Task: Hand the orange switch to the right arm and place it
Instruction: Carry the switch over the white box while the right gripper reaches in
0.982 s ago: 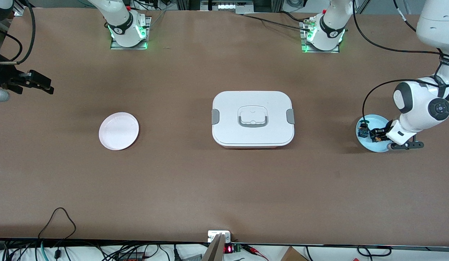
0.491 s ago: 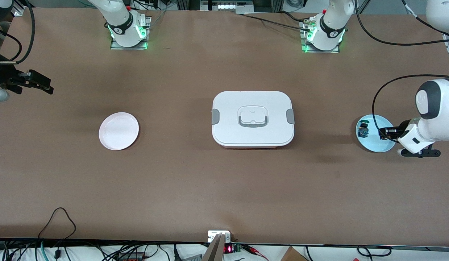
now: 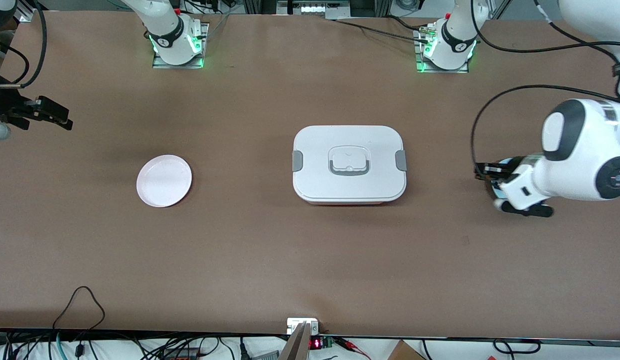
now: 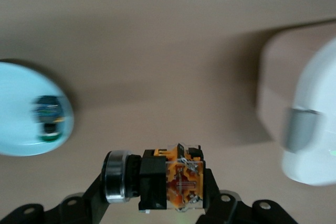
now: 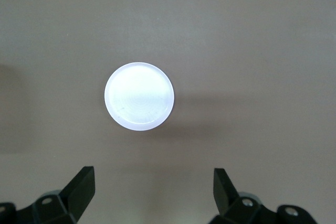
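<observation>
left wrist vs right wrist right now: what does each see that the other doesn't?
Left wrist only: the orange switch clamped between the left gripper fingers, the light blue plate with the teal-capped component on it, and one end of the white lidded box.

Right wrist only: the pink plate on bare table, seen between the wide-open fingers of the right gripper, which holds nothing.

Shared: only the brown table; no object appears in both.
</observation>
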